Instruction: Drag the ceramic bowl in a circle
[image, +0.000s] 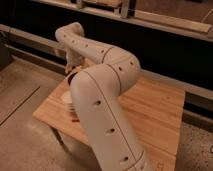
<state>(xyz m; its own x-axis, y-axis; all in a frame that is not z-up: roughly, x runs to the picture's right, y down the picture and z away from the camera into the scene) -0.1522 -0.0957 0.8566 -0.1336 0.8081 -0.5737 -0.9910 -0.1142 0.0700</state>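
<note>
My white arm reaches from the front over the wooden table (150, 107) to its far left corner. The gripper (71, 67) hangs down from the wrist there, mostly hidden by the arm and in shadow. Just below it a small round pale rim (75, 77) shows, which looks like the ceramic bowl. I cannot tell whether the gripper touches it. The big arm segment (100, 115) covers the rest of that spot.
A pale object (67, 98) with a reddish piece (74, 119) below it lies at the table's left edge, partly behind the arm. A dark wall with a rail (165, 22) runs behind the table. Speckled floor (25, 135) lies on the left.
</note>
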